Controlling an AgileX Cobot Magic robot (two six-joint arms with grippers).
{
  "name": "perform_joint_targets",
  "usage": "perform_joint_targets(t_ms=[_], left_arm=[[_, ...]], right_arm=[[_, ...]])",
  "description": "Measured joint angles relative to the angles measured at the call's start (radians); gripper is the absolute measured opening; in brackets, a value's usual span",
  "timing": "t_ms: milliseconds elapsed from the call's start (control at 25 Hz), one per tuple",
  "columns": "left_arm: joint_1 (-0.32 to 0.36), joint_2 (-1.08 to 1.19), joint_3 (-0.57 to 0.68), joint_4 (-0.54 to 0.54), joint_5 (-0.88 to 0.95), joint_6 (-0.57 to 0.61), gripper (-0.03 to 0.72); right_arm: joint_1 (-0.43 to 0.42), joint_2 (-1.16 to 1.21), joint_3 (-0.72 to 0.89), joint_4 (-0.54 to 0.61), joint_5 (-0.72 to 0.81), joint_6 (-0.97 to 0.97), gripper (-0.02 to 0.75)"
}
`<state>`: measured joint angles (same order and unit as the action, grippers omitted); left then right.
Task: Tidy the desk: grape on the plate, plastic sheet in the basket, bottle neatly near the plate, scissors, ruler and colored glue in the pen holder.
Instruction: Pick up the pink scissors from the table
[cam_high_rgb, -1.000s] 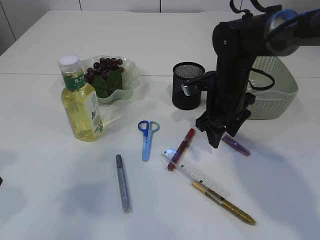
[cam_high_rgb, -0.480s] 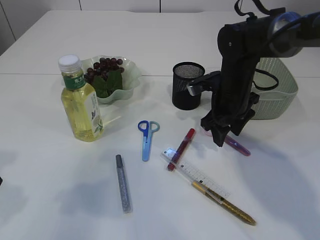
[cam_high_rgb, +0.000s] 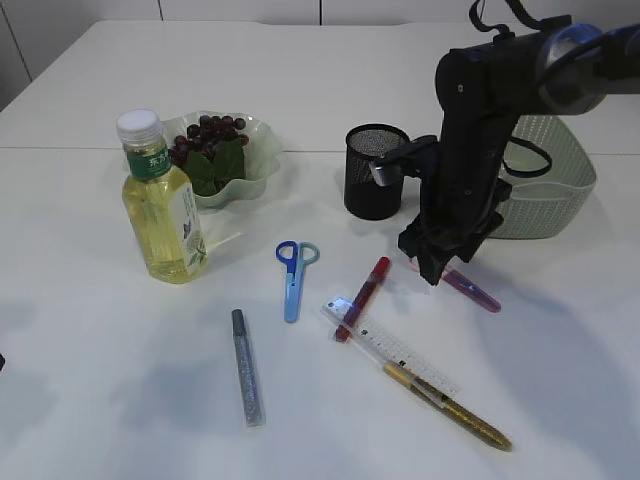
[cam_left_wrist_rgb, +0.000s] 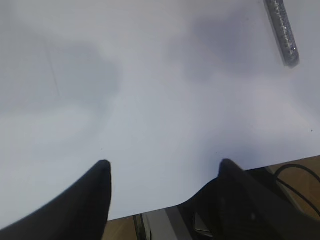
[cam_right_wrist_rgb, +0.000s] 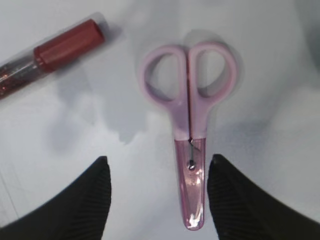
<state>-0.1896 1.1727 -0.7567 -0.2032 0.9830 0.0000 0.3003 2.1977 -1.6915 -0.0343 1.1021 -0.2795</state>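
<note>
A white counter (cam_high_rgb: 90, 400) fills nearly the whole scene, smooth and matte. A thin seam runs across it from the left edge toward the right, splitting a far slab from the near one. Beyond the far edge stand pale panels with dark vertical joints between them. The light is even and soft, laying faint grey shadows on the surface. At the near edge, the left wrist view shows brownish floor and a dark cable (cam_left_wrist_rgb: 295, 172).

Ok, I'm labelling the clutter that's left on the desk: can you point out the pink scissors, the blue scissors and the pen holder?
pink scissors (cam_right_wrist_rgb: 189, 117), right wrist view, where the two handles meet
blue scissors (cam_high_rgb: 291, 291), exterior view, on the blade cover
pen holder (cam_high_rgb: 369, 190), exterior view, on the black mesh wall
</note>
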Motion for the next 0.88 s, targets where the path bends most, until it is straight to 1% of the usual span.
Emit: perform_joint_targets(t_ms=[880], left_arm=[[0.000, 0.000, 0.000, 0.000, 0.000, 0.000, 0.485]], right_arm=[[-0.007, 0.031, 0.000, -0.004, -0.013, -0.010, 0.479]])
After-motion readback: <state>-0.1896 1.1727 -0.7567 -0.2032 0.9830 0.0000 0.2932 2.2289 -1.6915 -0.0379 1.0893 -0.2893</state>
